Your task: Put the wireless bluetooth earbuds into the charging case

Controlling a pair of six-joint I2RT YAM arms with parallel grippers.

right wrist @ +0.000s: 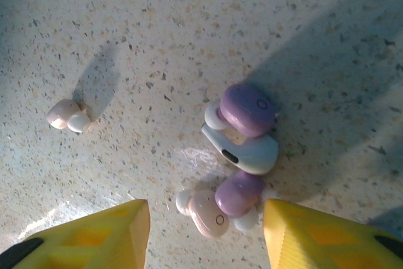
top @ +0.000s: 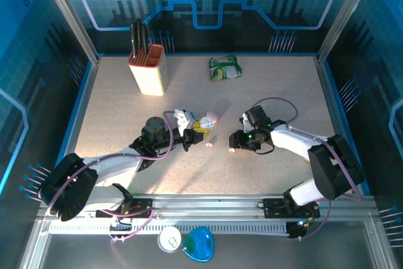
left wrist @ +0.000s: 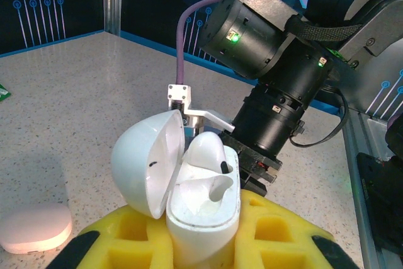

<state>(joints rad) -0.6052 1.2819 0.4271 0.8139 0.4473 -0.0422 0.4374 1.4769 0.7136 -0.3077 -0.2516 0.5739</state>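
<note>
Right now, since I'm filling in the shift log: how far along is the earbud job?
Done: the white case is open, gripped in the left tool, with one white earbud seemingly seated inside. In hand: the right tool hovers open over a cluster of four loose earbuds. Left: those four, a pink earbud lying apart, and the pink case, shut on the table.

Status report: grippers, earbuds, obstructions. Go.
Left gripper shut on open white case. Right gripper open, over clustered earbuds, none gripped. One pink earbud lies apart. No obstruction seen.
</note>
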